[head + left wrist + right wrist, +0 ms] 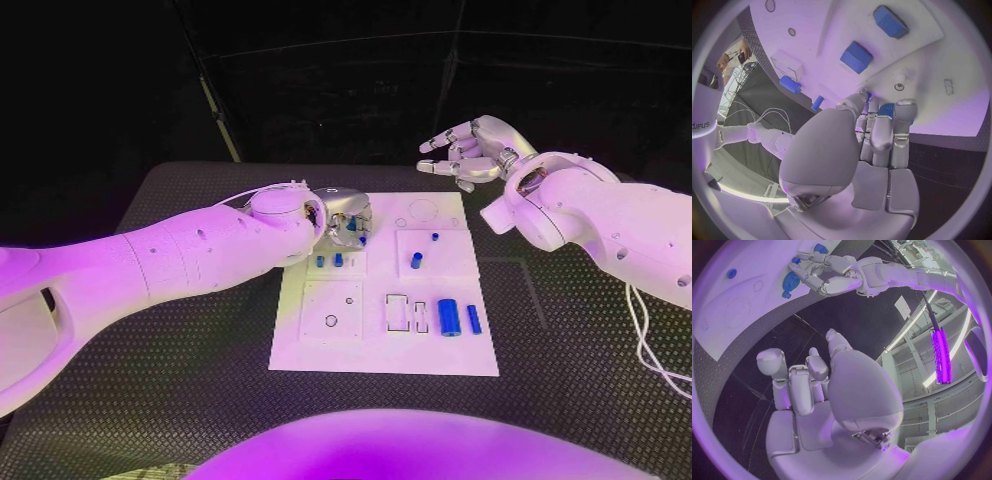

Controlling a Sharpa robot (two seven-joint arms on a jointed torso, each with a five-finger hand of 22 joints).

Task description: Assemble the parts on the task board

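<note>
- Left hand (340,216) is down over the top-left bit of the task board (387,350), fingers curled in close together. In the left wrist view the fingertips (887,111) have a small blue part (886,108) right between them, so I'd say it's pinching that piece just above the white plate.
- Right hand (469,150) is up off the table (188,400), out past the board's far edge at around 1 o'clock from the board's middle. Fingers spread apart, nothing in it, well away from the parts.
- Task board sits in the middle of the black table, long side running away from the robot.
- Blue parts on it: a fat blue cylinder (449,317) lying at about 5 o'clock from board centre, with a thinner blue pin (473,319) just beside it on the right.
- Two more small blue pieces (417,259) near the upper right square, roughly 1 o'clock from centre.
- A couple of little blue pegs (338,260) right under the left hand, about 10 o'clock.
- The left wrist view also shows two chunky blue blocks (856,57) on the board beyond the fingers.
</note>
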